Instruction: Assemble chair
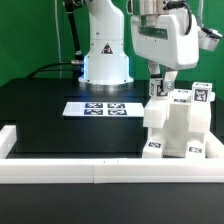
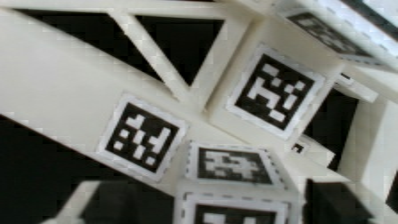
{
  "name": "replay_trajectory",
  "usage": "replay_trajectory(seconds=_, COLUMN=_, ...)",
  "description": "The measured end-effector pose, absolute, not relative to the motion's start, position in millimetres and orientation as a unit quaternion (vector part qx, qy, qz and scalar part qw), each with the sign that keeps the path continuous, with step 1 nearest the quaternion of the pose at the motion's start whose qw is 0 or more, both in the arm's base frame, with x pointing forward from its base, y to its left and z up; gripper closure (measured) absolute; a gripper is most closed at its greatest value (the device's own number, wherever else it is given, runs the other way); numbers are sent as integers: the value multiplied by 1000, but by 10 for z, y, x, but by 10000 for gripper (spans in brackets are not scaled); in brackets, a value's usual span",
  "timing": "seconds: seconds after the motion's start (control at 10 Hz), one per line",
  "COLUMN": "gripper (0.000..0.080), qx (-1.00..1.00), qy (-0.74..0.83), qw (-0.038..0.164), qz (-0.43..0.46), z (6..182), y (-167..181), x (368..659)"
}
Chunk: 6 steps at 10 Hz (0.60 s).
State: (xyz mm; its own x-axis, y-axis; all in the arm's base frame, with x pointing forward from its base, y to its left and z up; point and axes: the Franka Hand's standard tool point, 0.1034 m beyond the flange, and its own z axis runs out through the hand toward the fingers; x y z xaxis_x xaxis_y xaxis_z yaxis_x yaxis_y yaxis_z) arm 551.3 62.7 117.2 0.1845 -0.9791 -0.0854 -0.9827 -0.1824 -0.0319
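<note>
The chair (image 1: pixel 178 128), a blocky white stack of joined pieces with black-and-white tags, stands at the exterior view's right, against the front rail. My gripper (image 1: pixel 160 88) hangs just over its top near corner. In the wrist view the chair's tagged frames (image 2: pixel 267 90) fill the picture, very close. A small white tagged post (image 2: pixel 237 170) sits between my dark fingers (image 2: pixel 125 200). The gripper (image 2: pixel 228 205) is open, its jaws standing off either side of the post with a thin gap, not pressing it.
The marker board (image 1: pixel 103 108) lies flat on the black table near the middle. A long low white border rail (image 1: pixel 90 170) runs along the front and up the left side. The arm's white base (image 1: pixel 105 55) stands behind the marker board.
</note>
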Motion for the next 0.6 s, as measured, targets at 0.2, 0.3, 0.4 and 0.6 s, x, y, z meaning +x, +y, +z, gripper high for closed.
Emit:
replay_trajectory(seconds=0.2, gripper=173, qx=-789, qy=613, qw=42, qz=16, z=1168, y=618, x=5523)
replay_trajectory(seconds=0.3, gripper=156, qx=-810, qy=584, qw=43, qz=13, z=1170, y=618, x=5528)
replay_trajectory(seconds=0.4, gripper=156, qx=-831, qy=555, qw=43, qz=11, z=1171, y=619, x=5528)
replay_trajectory(seconds=0.6, gripper=151, qx=-883, qy=468, qw=42, qz=6, z=1180, y=656, x=5537)
